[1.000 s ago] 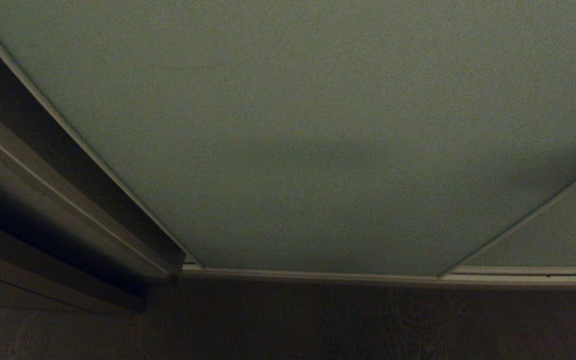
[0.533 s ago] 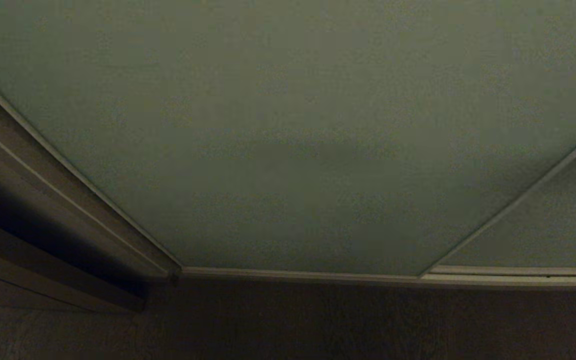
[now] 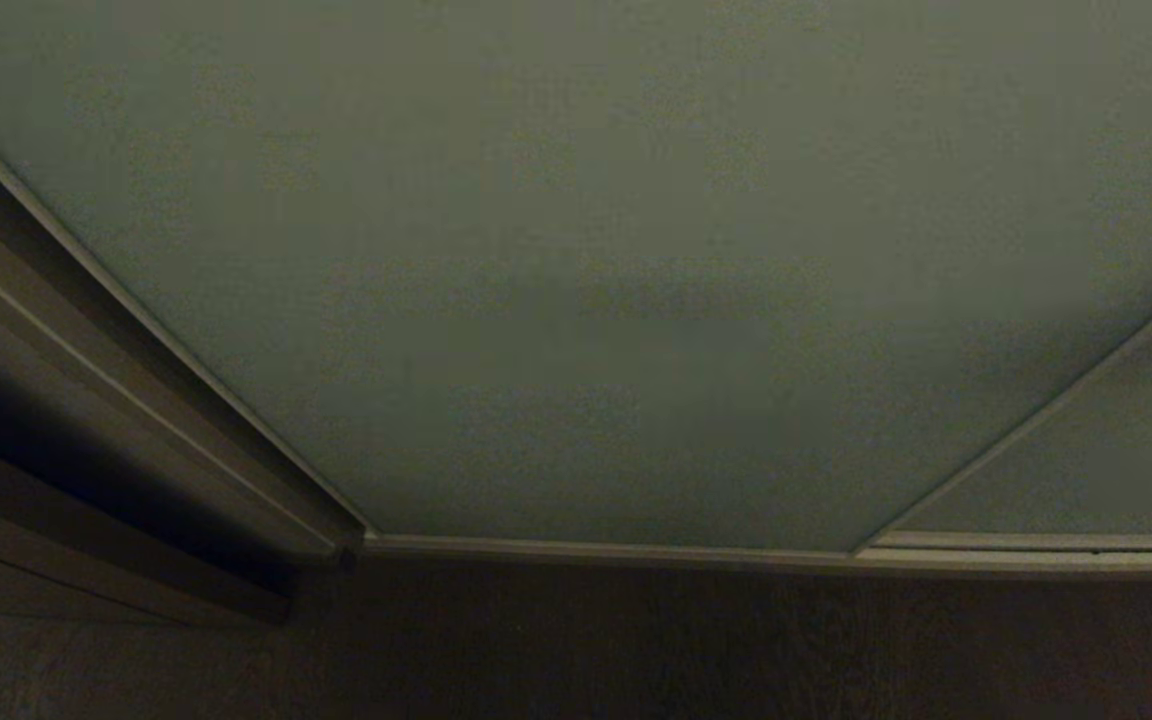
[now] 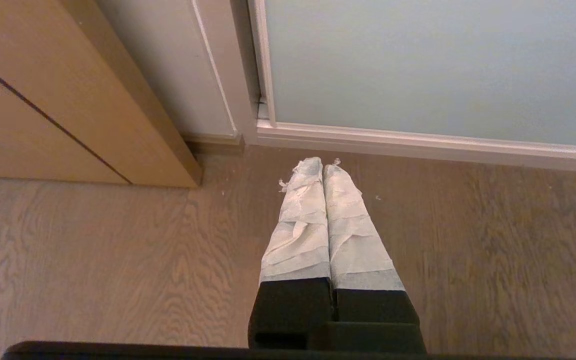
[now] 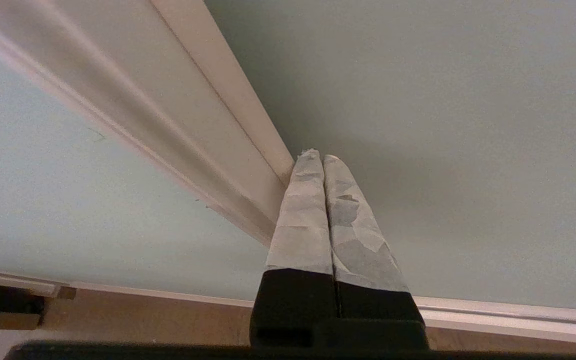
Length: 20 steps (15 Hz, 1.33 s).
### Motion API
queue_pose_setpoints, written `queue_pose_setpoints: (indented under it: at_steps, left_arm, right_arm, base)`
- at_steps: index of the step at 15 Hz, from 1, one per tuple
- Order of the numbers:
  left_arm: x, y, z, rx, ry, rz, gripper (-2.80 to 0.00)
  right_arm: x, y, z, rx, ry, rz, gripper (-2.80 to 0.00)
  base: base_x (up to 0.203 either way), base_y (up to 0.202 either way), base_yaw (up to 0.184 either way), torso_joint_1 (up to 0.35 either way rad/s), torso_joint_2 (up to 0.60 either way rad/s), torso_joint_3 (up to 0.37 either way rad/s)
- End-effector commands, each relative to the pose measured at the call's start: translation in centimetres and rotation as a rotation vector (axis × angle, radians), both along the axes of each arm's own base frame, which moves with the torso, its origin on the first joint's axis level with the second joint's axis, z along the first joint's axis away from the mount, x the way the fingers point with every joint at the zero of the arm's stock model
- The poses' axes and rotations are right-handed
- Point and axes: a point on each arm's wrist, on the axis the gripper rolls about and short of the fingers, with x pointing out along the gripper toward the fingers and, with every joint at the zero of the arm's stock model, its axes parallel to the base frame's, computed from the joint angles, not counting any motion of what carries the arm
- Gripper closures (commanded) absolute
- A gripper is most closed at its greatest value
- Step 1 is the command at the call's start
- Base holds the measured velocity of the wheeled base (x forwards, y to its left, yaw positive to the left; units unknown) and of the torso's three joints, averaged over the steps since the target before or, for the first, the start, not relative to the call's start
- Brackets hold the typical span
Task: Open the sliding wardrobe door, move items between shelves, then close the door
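The sliding wardrobe door [image 3: 576, 250], a pale grey-green panel with a thin beige frame, fills the head view and neither gripper shows there. Its left edge stands close to the jamb. In the right wrist view my right gripper [image 5: 318, 156] is shut and empty, its taped tips resting against the door's upright edge frame [image 5: 168, 110]. My left gripper [image 4: 323, 162] is shut and empty, parked low over the floor in front of the door's bottom left corner [image 4: 268, 117]. The items and the shelves are hidden behind the door.
A second grey-green panel [image 3: 1086, 470] sits behind the door on the right; the right gripper lies over it [image 5: 443, 125]. The bottom rail [image 3: 636, 550] runs along the wooden floor [image 3: 636, 650]. Brown wooden panels [image 4: 43, 110] and a pale jamb [image 4: 168, 70] stand at the left.
The door has slid to the left, narrowing the dark gap at its left edge. Its right edge seam moved left too, then came back a little.
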Motion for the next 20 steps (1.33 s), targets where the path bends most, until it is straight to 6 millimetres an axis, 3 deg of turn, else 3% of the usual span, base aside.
queue_pose_setpoints:
  at_steps: [1,7,15,20]
  left_arm:
    - [0.0,0.0,0.0,-0.001,0.001,0.000,0.00]
    - [0.0,0.0,0.0,0.000,0.003,-0.001,0.00]
    - [0.0,0.0,0.0,-0.001,0.002,0.000,0.00]
    - [0.0,0.0,0.0,-0.001,0.003,-0.002,0.00]
  right_arm:
    - [0.1,0.1,0.0,0.001,0.001,0.012,0.00]
    - [-0.4,0.3,-0.2,0.002,0.011,0.014,0.00]
    - [-3.2,1.6,-5.5,-0.094,0.197,-0.072,0.00]
    - [-6.4,3.7,-6.7,-0.106,0.234,-0.049,0.00]
  base:
    - [0.000,0.000,0.000,0.000,0.00,0.000]
    - [0.000,0.000,0.000,0.000,0.00,0.000]
    - [0.000,0.000,0.000,0.000,0.00,0.000]
    - [0.000,0.000,0.000,0.000,0.00,0.000]
